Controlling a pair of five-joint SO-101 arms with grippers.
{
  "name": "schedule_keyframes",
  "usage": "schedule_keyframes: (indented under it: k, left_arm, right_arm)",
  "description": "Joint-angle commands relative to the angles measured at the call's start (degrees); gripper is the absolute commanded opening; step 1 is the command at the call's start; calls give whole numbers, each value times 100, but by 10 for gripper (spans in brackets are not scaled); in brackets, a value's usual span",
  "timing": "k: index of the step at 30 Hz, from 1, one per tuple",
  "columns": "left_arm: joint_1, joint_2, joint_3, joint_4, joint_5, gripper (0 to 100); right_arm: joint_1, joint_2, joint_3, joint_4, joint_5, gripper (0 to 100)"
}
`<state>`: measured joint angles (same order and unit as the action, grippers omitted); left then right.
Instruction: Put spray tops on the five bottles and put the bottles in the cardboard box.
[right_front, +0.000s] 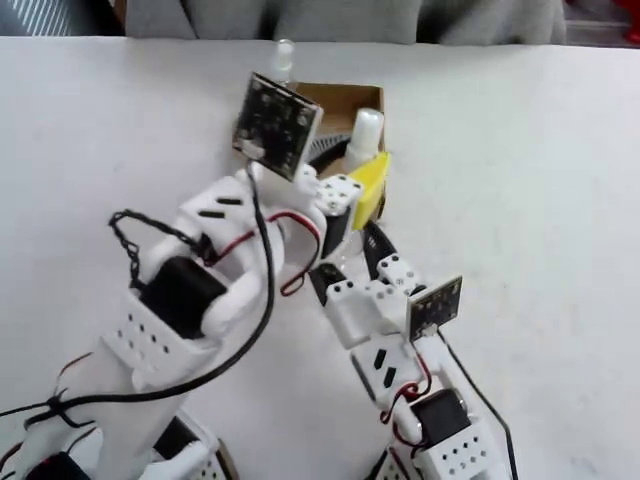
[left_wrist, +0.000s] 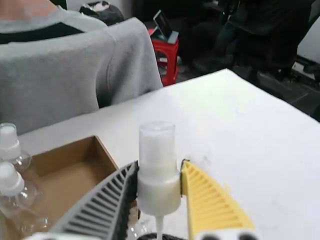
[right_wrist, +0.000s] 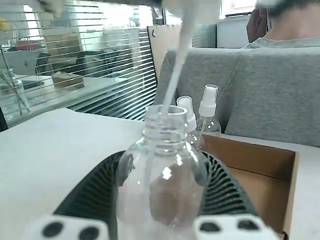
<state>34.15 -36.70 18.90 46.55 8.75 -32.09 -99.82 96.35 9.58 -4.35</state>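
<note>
My left gripper (left_wrist: 158, 167) is shut on a white spray top (left_wrist: 158, 170), held upright between its grey and yellow fingers (left_wrist: 205, 200). In the high view that spray top (right_front: 365, 132) sits over the right side of the cardboard box (right_front: 345, 98). My right gripper (right_wrist: 162, 165) is shut on a clear, uncapped bottle (right_wrist: 162, 190), held upright below it. The top's thin dip tube (right_wrist: 175, 65) slants down into the bottle's open neck. Two capped bottles (right_wrist: 207, 112) stand in the box (right_wrist: 250, 165), also seen as bottles (left_wrist: 10, 155) in the left wrist view.
Both arms crowd together in front of the box, the left arm's camera board (right_front: 278, 125) over its left side. White table (right_front: 520, 200) spreads to the right. A person in a grey top (left_wrist: 75, 65) sits behind the table's far edge.
</note>
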Motion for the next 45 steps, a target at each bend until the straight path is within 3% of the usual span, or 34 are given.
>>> schedule_keyframes:
  k: [1,11,18,33,40,45]
  left_arm:
    - [286,-57,360,-149,0,72]
    - [259,-382,941,-149,-9,72]
    - [259,-1121,1811,-193,-879,72]
    - [259,-1657,2567,-229,-888,72]
    - [259,-1657,3341,-1477,-888,72]
    - [259,-1657,3543,-1670,-888,72]
  right_arm:
    - [48,22,70,-145,-26,19]
    - [57,31,70,145,-26,19]
    - [57,31,70,136,-44,19]
    - [356,-4,70,84,-237,19]
    - [470,-347,53,391,-422,19]
    - [488,-338,53,382,-431,19]
